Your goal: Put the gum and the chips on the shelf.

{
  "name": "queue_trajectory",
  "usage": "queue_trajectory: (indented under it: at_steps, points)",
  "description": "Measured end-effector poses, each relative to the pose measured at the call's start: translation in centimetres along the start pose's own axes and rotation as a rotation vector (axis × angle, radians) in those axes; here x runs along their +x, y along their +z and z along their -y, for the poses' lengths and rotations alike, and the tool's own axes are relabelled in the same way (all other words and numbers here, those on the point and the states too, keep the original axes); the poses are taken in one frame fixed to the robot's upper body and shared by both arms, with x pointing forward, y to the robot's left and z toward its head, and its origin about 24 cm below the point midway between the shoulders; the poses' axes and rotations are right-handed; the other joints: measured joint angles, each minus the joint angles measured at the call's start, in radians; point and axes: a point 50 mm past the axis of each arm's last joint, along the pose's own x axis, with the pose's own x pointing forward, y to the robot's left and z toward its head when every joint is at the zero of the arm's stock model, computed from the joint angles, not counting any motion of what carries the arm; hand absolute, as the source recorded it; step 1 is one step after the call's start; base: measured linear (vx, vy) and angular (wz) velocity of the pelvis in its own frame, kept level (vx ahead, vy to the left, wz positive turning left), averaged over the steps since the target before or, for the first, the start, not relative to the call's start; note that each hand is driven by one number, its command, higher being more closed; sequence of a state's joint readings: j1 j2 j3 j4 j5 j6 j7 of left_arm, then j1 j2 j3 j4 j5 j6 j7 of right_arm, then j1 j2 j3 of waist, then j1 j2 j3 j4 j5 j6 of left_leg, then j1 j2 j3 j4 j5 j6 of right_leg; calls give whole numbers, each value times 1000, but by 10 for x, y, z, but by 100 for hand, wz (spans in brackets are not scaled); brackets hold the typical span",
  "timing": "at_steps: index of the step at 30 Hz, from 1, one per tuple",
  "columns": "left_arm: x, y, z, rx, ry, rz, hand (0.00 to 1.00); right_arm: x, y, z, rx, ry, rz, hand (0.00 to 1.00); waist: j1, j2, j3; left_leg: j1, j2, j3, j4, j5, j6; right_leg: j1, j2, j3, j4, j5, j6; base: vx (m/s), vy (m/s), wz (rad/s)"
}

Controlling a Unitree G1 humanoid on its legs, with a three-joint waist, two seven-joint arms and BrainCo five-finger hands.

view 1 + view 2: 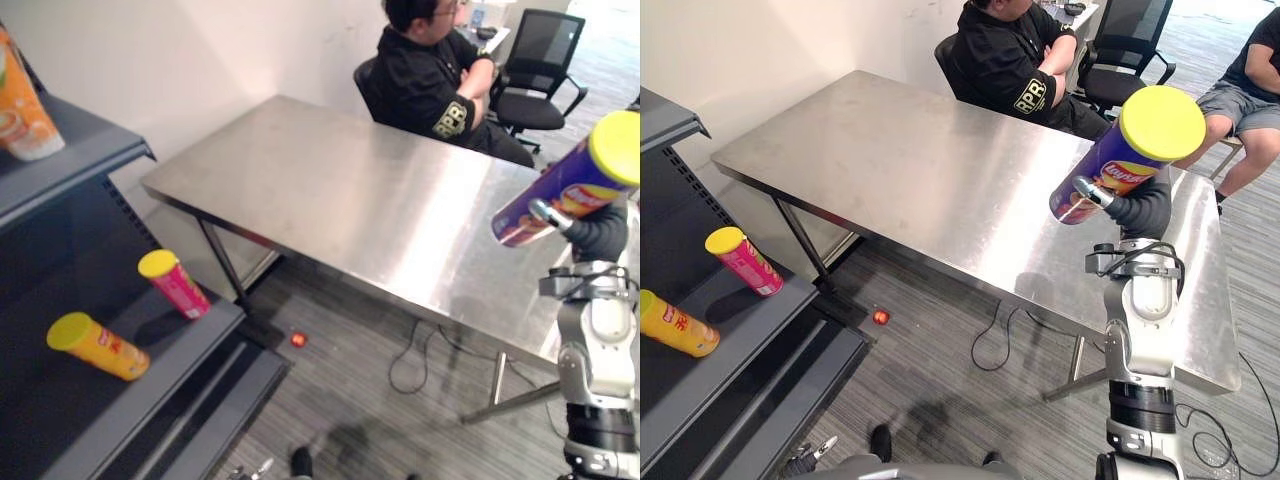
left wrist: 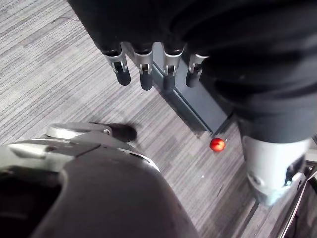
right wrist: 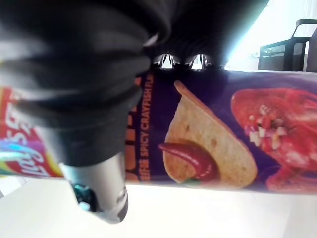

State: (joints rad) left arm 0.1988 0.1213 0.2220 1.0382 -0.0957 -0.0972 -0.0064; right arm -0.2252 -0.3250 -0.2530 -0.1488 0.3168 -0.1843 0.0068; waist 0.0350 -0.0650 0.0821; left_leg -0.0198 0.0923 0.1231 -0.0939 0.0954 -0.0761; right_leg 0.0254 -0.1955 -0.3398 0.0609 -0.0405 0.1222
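Carry step, we are judging: the right hand (image 1: 1140, 212) is holding the purple chips can (image 1: 1118, 165) up in the air over the near side of the steel table (image 1: 910, 170), well apart from the shelf (image 1: 180, 335) on our left. To do it well we are wanting a firm wrap, a turn to the left, and a set-down on bare board beside the pink can (image 1: 175, 283) and the yellow can (image 1: 97, 345), nudging neither. Right fingers and thumb are curling round the can's lower body, its yellow lid (image 1: 1160, 122) tilting up and away. The left hand (image 2: 143, 69) is hanging over the floor, fingers straight, holding nothing. A small red object (image 1: 298, 339) is lying on the floor by the shelf foot; whether it is the gum, we cannot tell.
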Motion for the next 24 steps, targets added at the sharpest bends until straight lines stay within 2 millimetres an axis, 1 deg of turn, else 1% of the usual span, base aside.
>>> queue_trajectory:
  at_steps: [2, 3, 4, 5, 6, 7, 8, 9, 10, 11, 12, 13, 14, 15, 16, 17, 18, 19, 20, 21, 22, 23, 24]
  points:
    - [0, 1, 0, -13, -2, 2, 0, -3, -8, -14, 72, 9, -22, 100, 0, 2, 5, -39, 1, -44, 77, -21, -3, -1, -9, -31, 53, -31, -5, -37, -24, 42]
    - [1, 2, 1, -19, -2, 4, 0, -4, -10, -19, 87, 17, -30, 100, 2, 5, 7, -54, 4, -61, 95, -23, -6, 1, -7, -45, 58, -35, -9, -108, -68, 79]
    - [1, 4, 4, -29, -11, 9, 0, -4, -16, -32, 116, 56, -51, 100, 18, 23, 19, -91, 14, -113, 120, -18, -12, 3, 7, -90, 63, -41, -18, -123, -72, 65]
    - [1, 4, 6, -31, -13, 10, 0, -4, -16, -35, 120, 66, -55, 100, 23, 28, 21, -98, 16, -122, 121, -15, -14, 2, 11, -98, 64, -42, -20, -147, -87, 85]
    - [2, 6, 9, -60, -20, 18, 0, -2, -18, -43, 131, 98, -61, 100, 35, 45, 32, -121, 25, -164, 112, -1, -29, -4, 25, -135, 72, -50, -32, -154, -90, 61]
    - [2, 6, 12, -72, -24, 19, 0, 1, -18, -47, 137, 113, -58, 100, 39, 57, 39, -132, 31, -181, 103, 8, -38, -10, 31, -155, 84, -54, -39, -220, -127, 89]
    - [1, 6, 16, -90, -29, 24, 0, 7, -14, -50, 142, 125, -37, 100, 57, 80, 52, -157, 43, -203, 80, 7, -44, -27, 44, -193, 106, -65, -56, -257, -152, 102]
    - [1, 4, 17, -99, -30, 18, 0, 12, -10, -52, 143, 129, -16, 100, 65, 94, 61, -171, 59, -173, 36, -38, -50, -32, 55, -234, 96, -75, -74, -208, -132, 115]
    - [1, 5, 16, -102, -25, 15, 0, 13, -9, -51, 145, 125, -9, 100, 63, 80, 68, -181, 59, -117, 35, -65, -18, -41, 38, -253, 79, -80, -89, -212, -93, 125]
    - [3, 7, 16, -112, -24, 10, 0, 14, -8, -48, 140, 111, -2, 100, 62, 56, 75, -217, 60, -3, 79, -58, 72, -49, 10, -305, 81, -80, -101, -142, -101, 136]
    - [2, 2, 12, -136, -7, -6, 0, 15, -6, -41, 133, 83, 8, 100, 56, 61, 70, -253, 63, 122, 210, -21, 132, -52, -23, -358, 92, -76, -107, -121, -120, 147]
    - [-2, -9, 8, -166, 13, -28, 0, 16, -5, -34, 120, 57, 13, 100, 55, 84, 64, -249, 90, 225, 332, 1, 163, -51, -27, -407, 124, -72, -98, -26, -118, 139]
    - [-3, -12, 8, -177, 17, -31, 0, 16, -3, -29, 109, 35, 21, 100, 44, 106, 60, -252, 85, 245, 312, 15, 136, -48, -22, -434, 145, -80, -92, -95, -47, 164]
    - [-3, -8, 10, -177, 11, -14, 0, 13, -2, -14, 88, -28, 23, 100, 36, 108, 61, -260, 56, 245, 245, 106, 156, -47, -31, -473, 146, -105, -103, -157, 3, 176]
    - [-2, -3, 6, -191, 19, 8, 0, 10, -1, -1, 70, -84, 24, 100, 38, 94, 61, -237, 24, 226, 162, 161, 166, -32, -52, -530, 111, -98, -115, -172, 3, 153]
    - [-2, -2, 6, -198, 17, 3, 0, 8, -2, 1, 70, -98, 20, 100, 44, 91, 62, -234, 33, 255, 212, 97, 178, -28, -60, -556, 110, -93, -116, -112, -47, 107]
    - [-5, -15, 3, -210, 24, -33, 0, 2, -7, 2, 73, -112, 1, 100, 45, 78, 67, -214, 62, 306, 317, -10, 164, -11, -77, -593, 118, -86, -108, -71, -55, 78]
    - [-7, -22, 3, -225, 27, -53, 0, -2, -10, 2, 74, -118, -15, 100, 39, 79, 67, -186, 76, 304, 346, -50, 126, 0, -86, -614, 121, -82, -101, -86, 0, 92]
    - [-11, -31, 3, -240, 24, -76, 0, -7, -12, 4, 68, -119, -33, 100, 32, 93, 58, -144, 95, 299, 335, -83, 75, 4, -89, -631, 123, -78, -95, -82, 66, 66]
    - [-12, -35, 4, -247, 24, -86, 0, -8, -13, 4, 66, -120, -37, 100, 31, 103, 53, -127, 106, 294, 312, -95, 57, 0, -91, -642, 130, -77, -93, -73, 128, 52]
    - [-13, -39, 4, -260, 29, -99, 0, -8, -13, 5, 65, -122, -38, 100, 31, 121, 47, -111, 107, 271, 253, -109, 32, -20, -101, -651, 162, -77, -91, -62, 168, 29]
    - [-13, -39, 3, -265, 34, -99, 0, -8, -13, 6, 64, -125, -38, 100, 32, 133, 42, -113, 97, 275, 211, -122, 13, -49, -127, -658, 211, -79, -88, -66, 180, 30]
    - [-12, -36, 1, -265, 38, -91, 0, -9, -13, 7, 65, -130, -38, 100, 28, 124, 46, -120, 83, 274, 194, -121, 15, -61, -150, -664, 238, -83, -86, -84, 198, 38]
